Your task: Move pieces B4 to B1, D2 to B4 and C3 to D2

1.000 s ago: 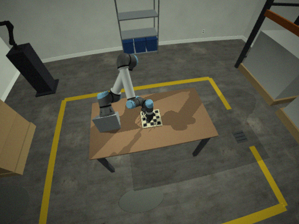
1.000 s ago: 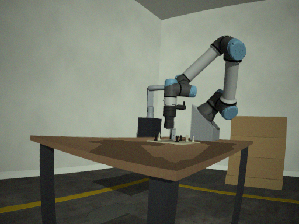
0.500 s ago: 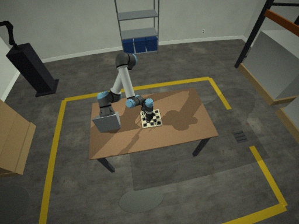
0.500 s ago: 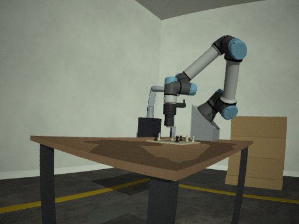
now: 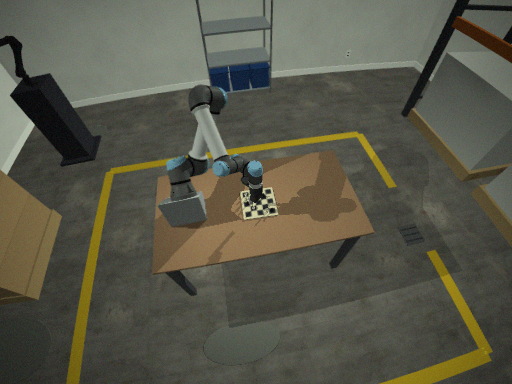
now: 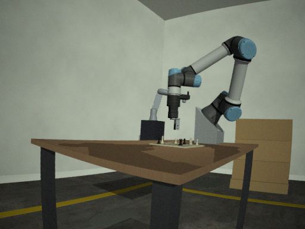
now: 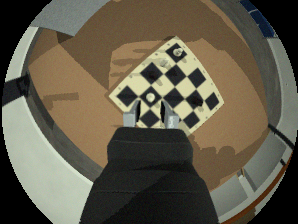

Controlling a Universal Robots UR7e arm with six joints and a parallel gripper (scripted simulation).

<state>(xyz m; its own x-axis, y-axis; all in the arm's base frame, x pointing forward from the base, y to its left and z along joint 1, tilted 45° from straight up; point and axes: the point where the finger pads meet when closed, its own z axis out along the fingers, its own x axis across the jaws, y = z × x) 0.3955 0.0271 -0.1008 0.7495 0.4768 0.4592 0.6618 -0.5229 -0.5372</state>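
The small chessboard (image 5: 248, 215) (image 6: 173, 145) (image 7: 200, 78) lies on the brown table (image 5: 310, 225) (image 6: 119, 155). Several small black and white pieces stand upright on it; in the exterior view I see a white piece (image 6: 162, 139) at the left end and a black piece (image 6: 180, 142) near the middle. My gripper (image 5: 255, 199) (image 6: 176, 124) (image 7: 150, 107) is open and empty, raised above the board. In the wrist view a white piece (image 7: 152, 95) stands on a dark square just ahead of the fingertips, apart from them. Another white piece (image 7: 176, 51) stands near the board's far edge. I cannot read the square labels.
The arm's grey base block (image 5: 182, 209) (image 6: 207, 131) stands on the table to the left of the board. Cardboard boxes (image 6: 262, 155), a shelf (image 5: 239, 45) and a yellow floor line (image 5: 90, 260) lie beyond the table.
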